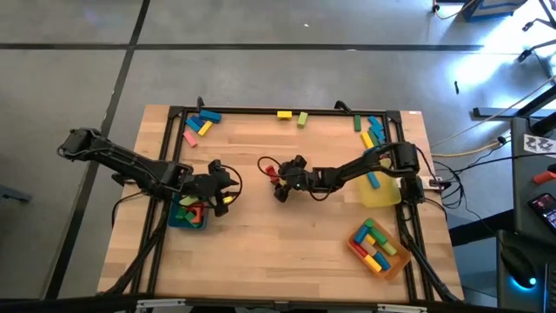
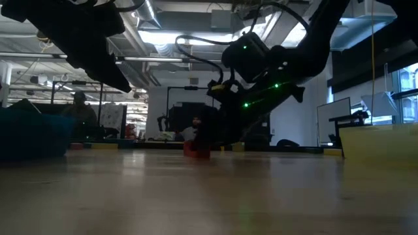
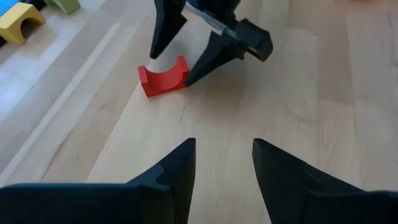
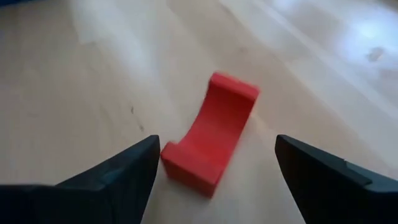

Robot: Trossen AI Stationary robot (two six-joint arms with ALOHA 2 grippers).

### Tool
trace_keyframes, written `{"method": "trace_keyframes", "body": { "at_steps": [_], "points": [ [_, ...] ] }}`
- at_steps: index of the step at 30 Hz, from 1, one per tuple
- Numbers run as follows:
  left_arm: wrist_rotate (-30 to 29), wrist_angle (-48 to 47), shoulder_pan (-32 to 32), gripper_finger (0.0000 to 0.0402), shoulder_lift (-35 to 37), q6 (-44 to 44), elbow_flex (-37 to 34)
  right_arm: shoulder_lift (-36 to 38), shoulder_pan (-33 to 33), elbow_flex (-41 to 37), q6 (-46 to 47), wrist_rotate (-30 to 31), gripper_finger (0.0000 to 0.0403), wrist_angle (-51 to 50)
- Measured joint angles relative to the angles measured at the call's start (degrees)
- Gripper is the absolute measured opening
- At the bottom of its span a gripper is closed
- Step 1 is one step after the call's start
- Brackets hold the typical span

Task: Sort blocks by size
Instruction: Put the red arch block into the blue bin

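Note:
A red arch block point(image 3: 165, 76) lies on its flat back near the table's middle, hollow side up. My right gripper point(image 4: 214, 168) reaches in from the table's right, slanting down, and stands open with one finger on either side of the arch point(image 4: 211, 134). The high view shows that gripper point(image 1: 276, 181) just at the arch point(image 1: 270, 171). My left gripper point(image 3: 224, 162) hangs open, holding nothing, above the table beside the teal tray point(image 1: 187, 217), pointing toward the arch. My right gripper straddles the red arch across its length. One fingertip point(image 3: 188, 78) stands right at the arch's end point(image 3: 181, 73). I cannot tell whether it touches. The arch lies flat on the table.
The teal tray holds several blocks. A yellow tray point(image 1: 380, 193) and an orange tray point(image 1: 380, 246) with blocks stand at the right. Loose blocks lie along the far edge point(image 1: 201, 124) point(image 1: 291, 116) point(image 1: 372, 130). A black frame rims the table.

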State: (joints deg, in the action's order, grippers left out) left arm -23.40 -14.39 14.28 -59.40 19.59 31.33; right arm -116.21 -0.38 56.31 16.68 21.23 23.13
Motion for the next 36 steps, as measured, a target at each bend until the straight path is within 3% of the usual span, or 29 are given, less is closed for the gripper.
{"method": "trace_keyframes", "body": {
  "at_steps": [11,24,36],
  "points": [
    [0.00,-0.02,0.00,0.0143,0.00,-0.07,0.00,-1.28,-0.53,0.01,-3.28,-0.83,0.0309,1.93],
    [0.00,-0.02,0.00,0.0143,0.00,-0.07,0.00,-1.26,-1.17,0.01,-5.82,-0.89,0.0139,1.02],
    [-0.02,-0.01,0.00,0.0143,0.00,-0.07,0.00,-1.12,-1.14,0.01,-8.32,-2.84,0.0159,3.40]
  ]
}}
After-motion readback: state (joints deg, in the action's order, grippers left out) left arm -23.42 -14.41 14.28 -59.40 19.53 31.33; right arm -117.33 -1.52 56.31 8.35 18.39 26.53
